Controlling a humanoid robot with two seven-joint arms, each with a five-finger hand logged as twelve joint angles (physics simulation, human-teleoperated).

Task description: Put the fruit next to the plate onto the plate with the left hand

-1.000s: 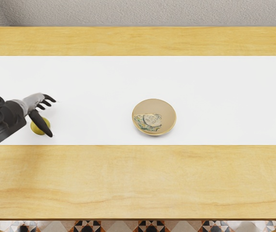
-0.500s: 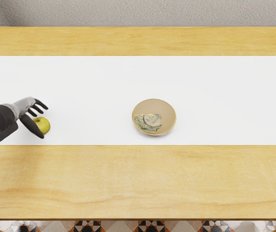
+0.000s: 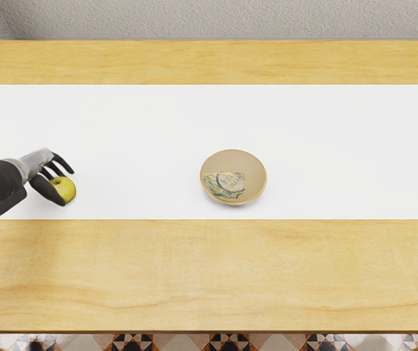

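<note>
L robot hand wide, fingers just beside yellow fruit (on white runner); plate well apart.

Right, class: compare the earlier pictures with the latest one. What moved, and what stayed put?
The left robot hand has drawn back toward the picture's left edge, uncovering the small yellow-green round fruit, which now shows almost whole beside it. Whether it grips the fruit cannot be told. The fruit lies about where it was on the white runner; the round tan patterned plate has not moved.
</note>
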